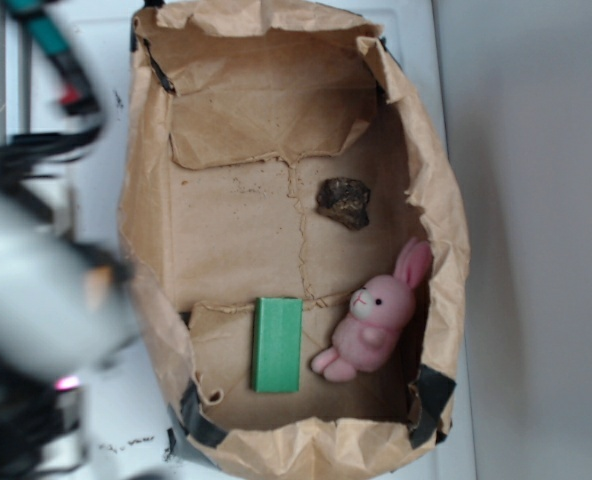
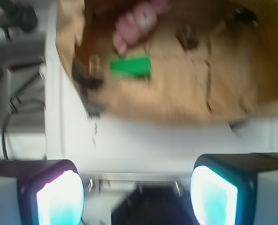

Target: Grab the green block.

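The green block [image 1: 277, 344] lies flat on the floor of a brown paper bag [image 1: 151, 200], near its front edge, just left of the pink bunny [image 1: 376, 315]. In the blurred wrist view the green block [image 2: 130, 67] shows far ahead inside the bag. My gripper [image 2: 136, 197] is open, with nothing between its two glowing pads [image 2: 59, 199]. It hovers outside the bag over the white surface, well short of the block. In the exterior view only a blurred part of the arm [image 1: 36, 290] shows at the left, outside the bag.
A dark brown rock-like lump [image 1: 344, 201] sits further back in the bag. The bag's crumpled walls [image 1: 436, 180] rise around all the objects. Black tape [image 1: 431, 395] holds the front corners. Cables and equipment [image 2: 17, 56] stand left of the bag.
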